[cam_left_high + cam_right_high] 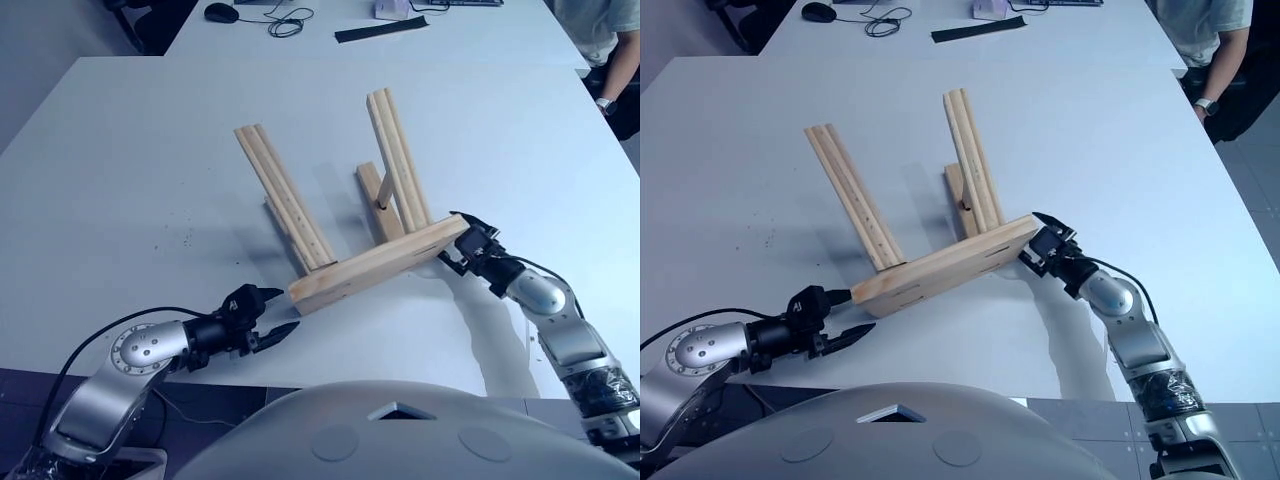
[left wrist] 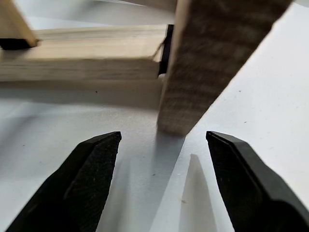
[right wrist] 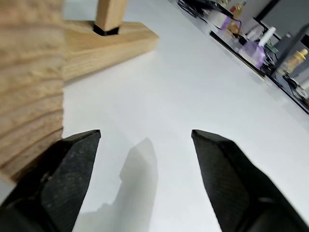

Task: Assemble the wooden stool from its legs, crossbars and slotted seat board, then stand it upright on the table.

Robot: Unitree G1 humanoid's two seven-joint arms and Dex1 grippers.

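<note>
Stool (image 1: 300,225) lies on its side nr counter's (image 1: 120,150) front edge. Looks stiff, light wood; joints maybe loose. Left gripper (image 1: 285,310) & right gripper (image 1: 458,242) both spread at seat board (image 1: 375,262) ends; I'd grab there.

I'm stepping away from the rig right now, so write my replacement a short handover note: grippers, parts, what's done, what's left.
Left gripper: jaws open, low over the table, just short of the seat board's left end, holding nothing.
Right gripper: jaws open at the board's right end; the board sits beside one finger, not between them.
Stool: lies on its side, board on edge, legs slotted in and pointing away from the robot.
Done: legs joined to the board; crossbars hard to check.
Left: tip it upright onto its legs.
</note>
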